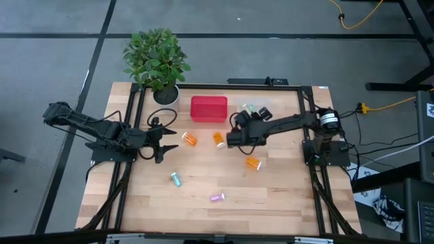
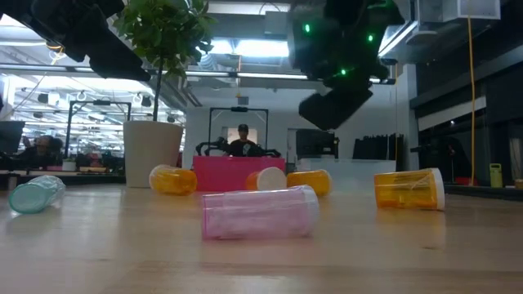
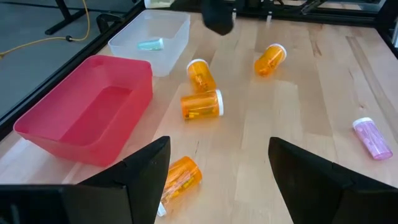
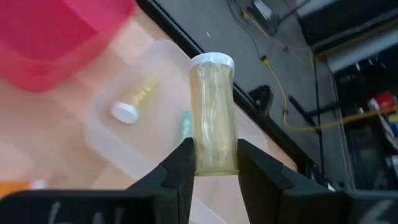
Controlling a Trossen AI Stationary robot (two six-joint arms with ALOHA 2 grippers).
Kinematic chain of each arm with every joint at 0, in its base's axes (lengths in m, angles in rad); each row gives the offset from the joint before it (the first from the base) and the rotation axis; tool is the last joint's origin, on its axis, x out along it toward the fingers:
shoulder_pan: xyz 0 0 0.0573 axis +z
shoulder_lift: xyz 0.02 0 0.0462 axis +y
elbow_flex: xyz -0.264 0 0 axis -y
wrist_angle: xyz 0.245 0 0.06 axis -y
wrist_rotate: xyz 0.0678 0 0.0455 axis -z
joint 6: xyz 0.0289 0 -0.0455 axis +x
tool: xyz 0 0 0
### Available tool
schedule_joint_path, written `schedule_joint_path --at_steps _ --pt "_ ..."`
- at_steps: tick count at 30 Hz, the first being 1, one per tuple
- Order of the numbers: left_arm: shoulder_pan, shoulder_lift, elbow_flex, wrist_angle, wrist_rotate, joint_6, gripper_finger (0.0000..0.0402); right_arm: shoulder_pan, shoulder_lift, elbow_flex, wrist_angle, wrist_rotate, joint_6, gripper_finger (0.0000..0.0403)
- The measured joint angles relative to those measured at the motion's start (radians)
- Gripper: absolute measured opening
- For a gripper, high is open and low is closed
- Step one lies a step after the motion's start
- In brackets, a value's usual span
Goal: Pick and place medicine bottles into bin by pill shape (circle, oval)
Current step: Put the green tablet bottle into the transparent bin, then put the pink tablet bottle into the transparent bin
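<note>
Beyond the right gripper [image 4: 212,163] lies the clear bin [image 4: 161,65]; carry across until squarely over it, clear of the red bin [image 4: 56,37] alongside. Its fingers pinch a pale yellow bottle [image 4: 214,112]; the idle left gripper [image 3: 217,171] gapes empty near the orange bottles [image 3: 201,104].

The right arm is stretched from its base at the table's right edge toward the middle of the far half. The right gripper [image 4: 211,163] is closed on a pale yellow bottle [image 4: 213,115], clamped at its lower end between both fingers [image 4: 180,171] and held clear of the table. The left arm is bent in from the left edge. The left gripper [image 3: 217,171] is held with fingers spread wide, nothing between them.
</note>
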Motion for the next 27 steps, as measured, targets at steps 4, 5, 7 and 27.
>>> schedule_joint_path --at_steps 4,5,7,27 --pt "0.000 0.000 0.000 0.000 0.000 0.000 0.0265 -0.046 0.000 -0.007 0.017 -0.003 0.009 0.0108" --pt "0.000 0.000 0.000 0.000 0.000 0.000 0.0265 -0.053 0.000 -0.007 0.026 -0.010 0.009 0.0108" --pt "0.000 0.000 0.000 0.000 0.000 0.000 0.0265 -0.065 0.000 -0.007 0.042 -0.024 0.009 0.0108" --pt "0.000 0.000 0.000 0.000 0.000 0.000 0.0265 -0.085 0.000 -0.007 0.088 -0.044 0.030 0.0184"
